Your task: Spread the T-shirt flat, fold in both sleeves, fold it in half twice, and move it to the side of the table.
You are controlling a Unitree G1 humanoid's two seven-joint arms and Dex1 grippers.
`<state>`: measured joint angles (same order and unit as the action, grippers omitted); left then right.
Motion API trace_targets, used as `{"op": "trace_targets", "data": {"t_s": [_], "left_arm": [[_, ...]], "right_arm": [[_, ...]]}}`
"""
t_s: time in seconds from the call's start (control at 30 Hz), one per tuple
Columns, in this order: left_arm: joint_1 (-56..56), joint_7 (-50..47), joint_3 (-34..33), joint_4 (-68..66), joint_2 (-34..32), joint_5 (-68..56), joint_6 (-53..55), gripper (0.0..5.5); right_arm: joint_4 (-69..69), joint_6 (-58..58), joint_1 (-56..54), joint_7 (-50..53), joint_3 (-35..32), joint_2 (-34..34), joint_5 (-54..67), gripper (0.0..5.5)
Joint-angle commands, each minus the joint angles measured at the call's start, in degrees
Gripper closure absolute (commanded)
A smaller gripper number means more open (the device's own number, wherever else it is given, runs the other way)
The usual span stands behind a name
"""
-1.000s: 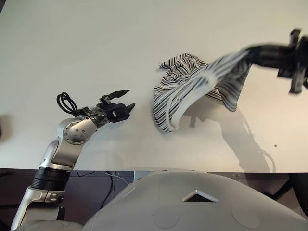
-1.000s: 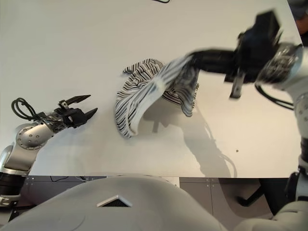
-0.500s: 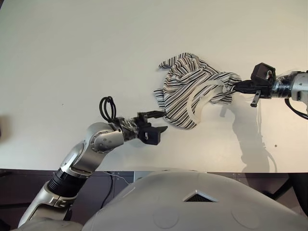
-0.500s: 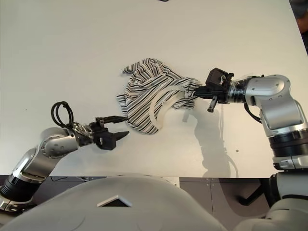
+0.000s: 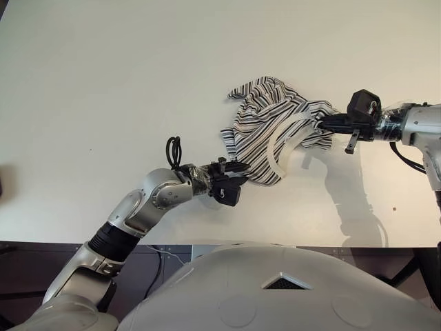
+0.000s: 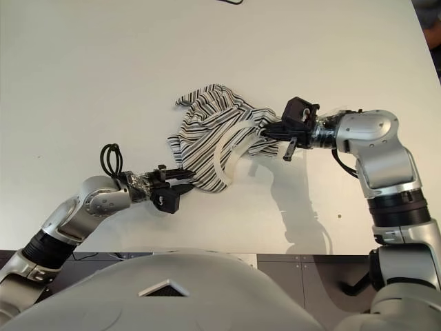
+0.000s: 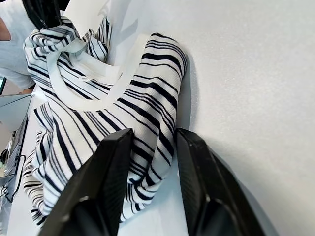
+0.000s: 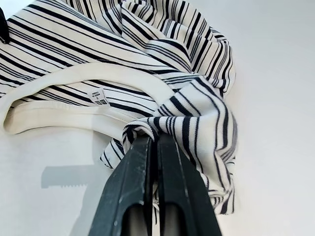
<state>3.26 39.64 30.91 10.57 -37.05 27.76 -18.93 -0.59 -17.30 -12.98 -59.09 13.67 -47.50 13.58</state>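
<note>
The T-shirt [image 5: 265, 127], black-and-white striped with a white collar band, lies crumpled in the middle of the white table [image 5: 103, 83]. My left gripper [image 5: 233, 174] is at the shirt's near edge, open, with its two black fingers [image 7: 115, 162] on either side of a fold of the fabric [image 7: 147, 98]. From the right side, my right gripper [image 5: 322, 125] is shut on a bunched bit of the shirt [image 8: 197, 123]. In the right wrist view its fingers [image 8: 140, 167] pinch the cloth just below the collar band, low over the table.
The table's front edge [image 5: 138, 243] runs just behind my left elbow. A dark cable end [image 6: 231, 1] lies at the far edge. Bare tabletop stretches to the left and beyond the shirt.
My right gripper brought the lifted shirt down and leftward, so the cloth now rests bunched on the table. My left arm swung right until its fingers reached the shirt's near edge.
</note>
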Motion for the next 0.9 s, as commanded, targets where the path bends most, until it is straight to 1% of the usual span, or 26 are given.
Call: {"op": "trace_targets", "data": {"t_s": [0.03,0.1,0.17,0.23,0.3,0.37,0.47,0.57,0.63,0.7,0.8,0.9], "left_arm": [[0.39,2.89,1.78,-3.83,-1.33,2.9,2.65,4.55],[0.01,1.76,1.52,-4.39,-1.2,3.16,2.33,4.92],[-0.19,0.61,1.02,-4.86,-1.37,3.28,1.71,5.07],[-0.19,-0.74,-0.01,-5.15,-1.62,2.86,1.03,5.35],[0.12,-2.01,-1.55,-5.12,-1.64,1.47,0.63,5.38],[1.26,-3.45,-4.77,-3.52,-0.92,-2.47,1.26,5.38],[2.39,-5.35,-10.36,-0.99,-0.32,-8.44,2.03,5.38],[1.21,-8.64,-17.54,-0.5,1.52,-14.34,3.14,5.38],[-3.28,-11.14,-21.88,-0.84,4.36,-18.57,6.16,5.38],[-7.59,-12.27,-24.76,-1.66,6.3,-21.8,9.15,5.38],[-14.2,-11.21,-26.98,-4.88,7.09,-25.33,13.6,5.38],[-23.65,-10.12,-27.7,-12.76,6.78,-25.85,14.13,5.38]], "right_arm": [[-1.69,-1.21,0.4,0.57,-1.38,0.91,-0.35,5.4],[-2.21,-1.47,0.93,0.75,-1.72,1.22,-0.27,5.4],[-2.92,-1.8,1.56,0.82,-2.23,1.48,-0.08,5.4],[-3.44,-2.15,1.95,0.92,-2.84,1.7,0.18,5.4],[-3.67,-2.4,2.17,1.05,-3.66,1.95,0.53,5.4],[-4.3,-2.59,2.68,0.81,-5.09,1.9,1.56,5.4],[-5.34,-3.68,3.67,1.01,-9.11,1.52,4.19,5.4],[-4.58,-5.98,1.11,2.77,-13.83,2.53,7.3,5.4],[-4.32,-7.34,-2.67,4.79,-15.74,4.1,8.79,5.4],[-4.01,-7.64,-5.93,6.47,-16.31,5.35,8.97,5.4],[-1.0,-6.85,-12.07,9.69,-16.39,7.33,7.82,5.4],[8.32,-3.19,-21.57,14.86,-15.48,10.89,3.91,5.4]]}}
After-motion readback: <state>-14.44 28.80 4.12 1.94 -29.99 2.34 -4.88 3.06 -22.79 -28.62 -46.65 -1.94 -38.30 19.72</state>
